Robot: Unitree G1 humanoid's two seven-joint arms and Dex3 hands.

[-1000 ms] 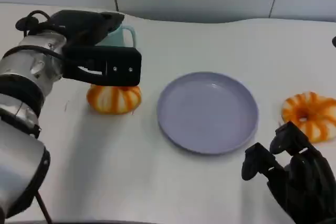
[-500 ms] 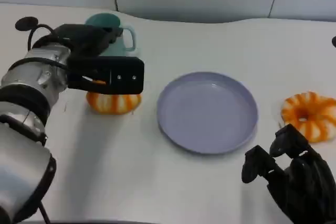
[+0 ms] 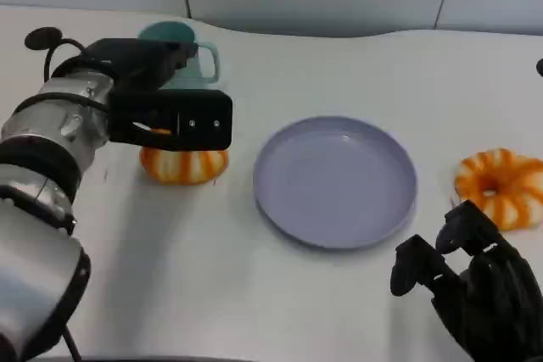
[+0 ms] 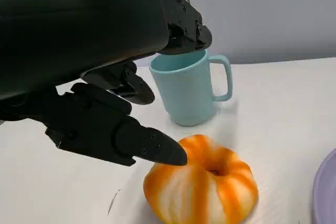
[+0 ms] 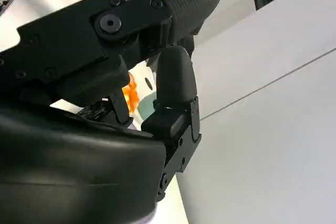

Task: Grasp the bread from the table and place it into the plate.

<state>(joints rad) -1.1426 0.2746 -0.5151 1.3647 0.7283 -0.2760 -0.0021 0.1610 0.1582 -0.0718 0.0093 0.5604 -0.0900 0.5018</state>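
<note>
Head view: the left hand (image 3: 170, 116) hovers over the bread (image 3: 184, 164), fingers apart and holding nothing; the bread lies on the table (image 3: 254, 311) left of the plate (image 3: 336, 181), with a teal mug (image 3: 188, 57) just behind it. A second bread (image 3: 502, 186) lies right of the plate. The right hand (image 3: 475, 281) is held well above the table, fingers loosely spread and empty.

Left wrist view: the fingertips (image 4: 157, 149) sit at the bread's top without enclosing it. A shallow closure may let the rounded loaf slip, or knock the mug.

Right wrist view: the fingers (image 5: 176, 85) hold nothing.

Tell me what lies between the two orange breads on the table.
The lavender plate, nothing on it, lies between the left bread and the right bread, with bare table either side; the head view shows this.
</note>
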